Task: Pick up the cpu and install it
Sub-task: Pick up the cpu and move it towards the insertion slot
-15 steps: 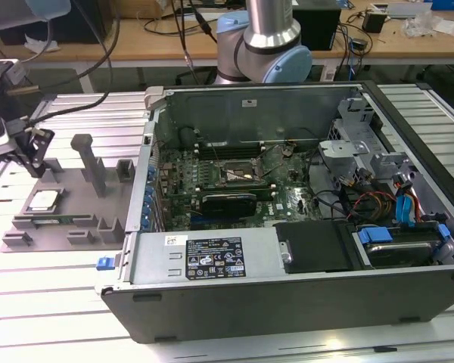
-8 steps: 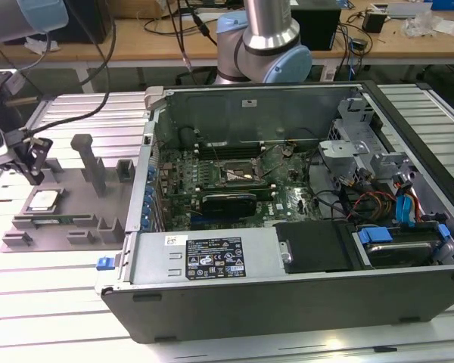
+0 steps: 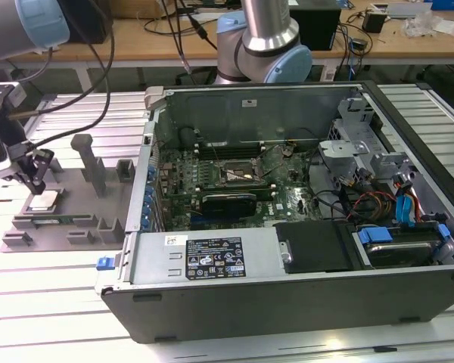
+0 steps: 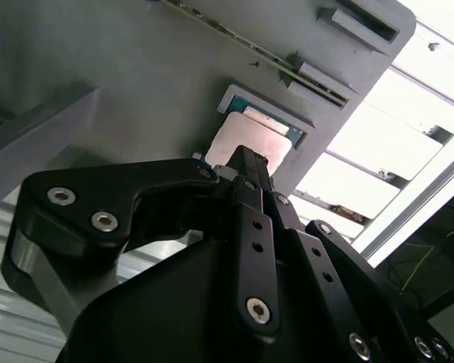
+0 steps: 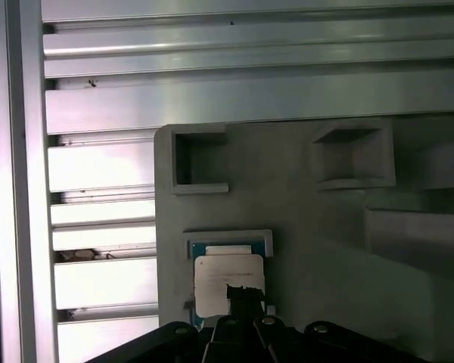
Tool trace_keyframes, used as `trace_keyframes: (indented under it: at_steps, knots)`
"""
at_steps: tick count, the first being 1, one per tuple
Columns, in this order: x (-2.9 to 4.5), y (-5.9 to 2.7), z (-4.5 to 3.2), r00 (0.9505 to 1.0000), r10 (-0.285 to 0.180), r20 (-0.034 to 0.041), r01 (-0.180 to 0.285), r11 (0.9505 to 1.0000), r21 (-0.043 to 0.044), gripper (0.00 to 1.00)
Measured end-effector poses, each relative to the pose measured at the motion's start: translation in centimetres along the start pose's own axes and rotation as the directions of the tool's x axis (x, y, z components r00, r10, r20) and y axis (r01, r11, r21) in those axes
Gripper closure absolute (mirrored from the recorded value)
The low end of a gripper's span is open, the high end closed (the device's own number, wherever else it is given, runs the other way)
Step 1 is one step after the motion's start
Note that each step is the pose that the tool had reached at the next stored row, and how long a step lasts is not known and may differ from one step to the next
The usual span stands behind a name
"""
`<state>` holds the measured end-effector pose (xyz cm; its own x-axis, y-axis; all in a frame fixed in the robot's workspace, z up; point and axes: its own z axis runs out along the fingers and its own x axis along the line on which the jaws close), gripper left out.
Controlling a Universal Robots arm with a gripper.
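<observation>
The cpu [image 3: 44, 201], a small flat silvery square, lies in a shallow pocket of the grey fixture plate [image 3: 106, 193] at the exterior view's left. Both wrist views look down on the cpu [image 4: 251, 142] [image 5: 225, 274] seated in its blue-edged recess. My gripper [image 3: 35, 180] hangs just above it, pointing straight down, its black fingers drawn together over the chip's near edge [image 4: 246, 162] [image 5: 244, 292]. I hold nothing. The dark square socket [image 3: 238, 175] sits in the middle of the motherboard inside the open grey computer case [image 3: 212, 257].
Grey posts [image 3: 87, 155] and blocks rise from the fixture plate beside the cpu. A long black card [image 3: 228, 203] lies below the socket. Cables and drive bays [image 3: 397, 212] crowd the case's right end. The arm's base [image 3: 261, 45] stands behind the case. Slatted aluminium table [image 5: 98, 219] surrounds the plate.
</observation>
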<state>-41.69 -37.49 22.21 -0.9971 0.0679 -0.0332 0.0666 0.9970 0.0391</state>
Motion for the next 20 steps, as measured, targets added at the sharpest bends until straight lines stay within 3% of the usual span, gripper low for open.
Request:
trace_keyframes:
  at_steps: [7, 14, 16, 17, 20]
  knots:
    - [0.52, -0.09, 1.25, 1.0, -0.004, -0.0001, 0.004, 1.0, -0.0002, 0.89]
    - [0.53, -0.08, 1.28, 1.0, -0.005, -0.0002, 0.005, 1.0, -0.0002, 0.89]
    - [0.53, -0.08, 1.28, 1.0, -0.005, -0.0002, 0.005, 1.0, -0.0001, 0.76]
    - [0.53, -0.08, 1.28, 1.0, -0.005, -0.0002, 0.005, 1.0, -0.0002, 0.76]
    - [0.53, -0.08, 1.28, 1.0, -0.005, -0.0002, 0.005, 1.0, -0.0002, 0.58]
